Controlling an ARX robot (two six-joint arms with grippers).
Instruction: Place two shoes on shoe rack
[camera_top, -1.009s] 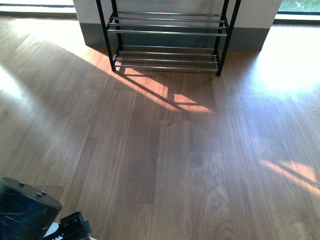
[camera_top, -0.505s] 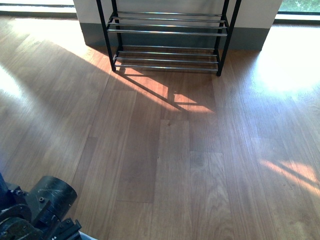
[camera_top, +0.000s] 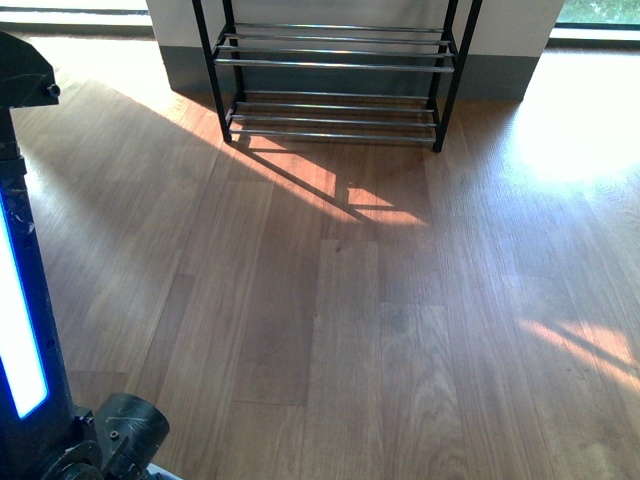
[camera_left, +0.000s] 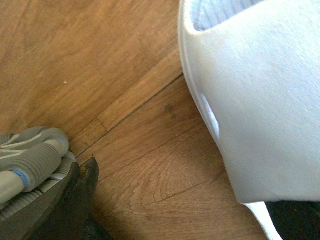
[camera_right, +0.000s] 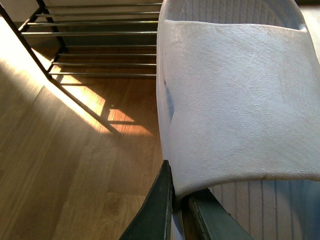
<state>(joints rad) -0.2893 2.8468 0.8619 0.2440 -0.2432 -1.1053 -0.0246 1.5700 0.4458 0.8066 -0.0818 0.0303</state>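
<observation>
The right claw (camera_right: 176, 207) is closed narrow on the side edge of the first slide (camera_right: 235, 100), just where the wide strap meets the sole. This slide stands up in front of the claw, and the shoe rack (camera_right: 95, 47) is ahead of the claw and lower, well apart from it.

The second slide (camera_left: 260, 100) is very near the left claw (camera_left: 190, 200), over the wooden floor (camera_left: 110, 65). This claw is wide open, not closed on it.

I judge that the slides are light and made of soft rubber, so they bend and do not break. Held by a thin edge, a slide may swing or slip. A hold on the thicker sole rim beside the strap seems safer to me.

I count two pale slides, one at each claw, and one rack. The front view shows two tiers of rods, with no shoe on them. No sneaker is in view.
</observation>
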